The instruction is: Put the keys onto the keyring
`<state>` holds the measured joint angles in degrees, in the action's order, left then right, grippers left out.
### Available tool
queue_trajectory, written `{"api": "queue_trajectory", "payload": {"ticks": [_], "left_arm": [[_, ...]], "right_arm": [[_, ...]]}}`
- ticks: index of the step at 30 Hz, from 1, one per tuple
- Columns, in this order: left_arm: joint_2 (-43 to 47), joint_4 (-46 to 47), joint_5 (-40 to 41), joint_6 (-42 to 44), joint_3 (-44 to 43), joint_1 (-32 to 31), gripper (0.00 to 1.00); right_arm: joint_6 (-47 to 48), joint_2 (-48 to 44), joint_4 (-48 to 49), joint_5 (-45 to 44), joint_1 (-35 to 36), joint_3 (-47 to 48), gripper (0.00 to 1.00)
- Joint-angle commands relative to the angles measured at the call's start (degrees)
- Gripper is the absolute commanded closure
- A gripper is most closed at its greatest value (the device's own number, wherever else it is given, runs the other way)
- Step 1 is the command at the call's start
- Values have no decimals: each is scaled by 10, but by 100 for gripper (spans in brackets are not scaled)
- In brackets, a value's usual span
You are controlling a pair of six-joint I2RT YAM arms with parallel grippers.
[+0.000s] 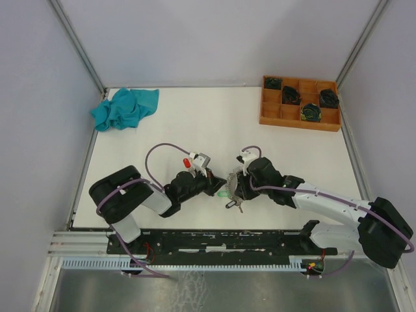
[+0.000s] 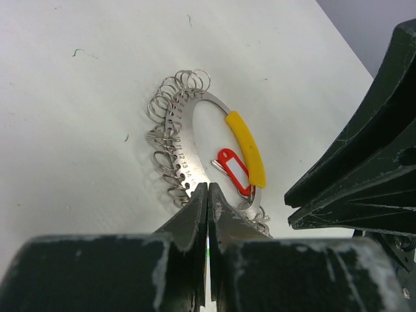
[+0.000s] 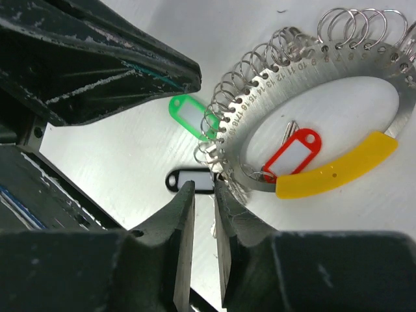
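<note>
A white bench (image 1: 195,123) fills the scene. The left arm (image 1: 130,195) and right arm (image 1: 331,205) reach inward along its near edge until their ends almost meet at near centre. At the far right corner sits an orange tray (image 1: 292,122) with black coils (image 1: 311,112) in some of its compartments. At the far left lies a crumpled teal cloth (image 1: 123,109).

The left tool (image 2: 207,190) has its fingers pressed together with no gap showing. In its own wrist view the tips overlap the near rim of the keyring (image 2: 182,156), but I cannot tell whether they pinch it. The right tool (image 3: 201,190) has its fingers drawn nearly together, with only a thin slit between them. Its tips are at the ring's rim, and I cannot tell whether they grip anything.

The keyring is held up off the bench between the two tools. It is a numbered metal band edged with many small split rings (image 3: 354,23). A long yellow tag (image 3: 338,166) curves along one side of it. A red-tagged key (image 3: 292,153) rests inside the ring's opening, just beside the yellow tag. A green tag (image 3: 187,116) lies outside the band on the left tool's side, touching the split rings. A small dark tag (image 3: 192,181) lies just beyond the right tool's fingertips.
</note>
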<state>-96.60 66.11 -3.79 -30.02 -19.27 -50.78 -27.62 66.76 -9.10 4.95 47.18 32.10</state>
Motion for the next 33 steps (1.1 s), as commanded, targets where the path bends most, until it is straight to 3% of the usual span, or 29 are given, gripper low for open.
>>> {"api": "queue_trajectory", "payload": {"ticks": [1, 4, 9, 13, 24, 33], "left_arm": [[18, -17, 14, 36, -4, -7, 97], [22, -23, 18, 29, 6, -9, 94], [64, -90, 37, 32, 26, -9, 80], [114, -155, 63, 22, 43, -9, 77], [283, -283, 172, -33, 113, -5, 67], [355, -337, 209, -48, 135, 1, 66]], "right_arm": [[43, -9, -55, -13, -3, 59, 74], [57, 13, -94, -11, -5, 89, 74], [69, 64, -110, 12, -4, 117, 65], [98, 123, -144, 15, 1, 171, 62], [147, 252, -244, -95, 76, 312, 62], [135, 320, -301, -182, 118, 368, 63]]}}
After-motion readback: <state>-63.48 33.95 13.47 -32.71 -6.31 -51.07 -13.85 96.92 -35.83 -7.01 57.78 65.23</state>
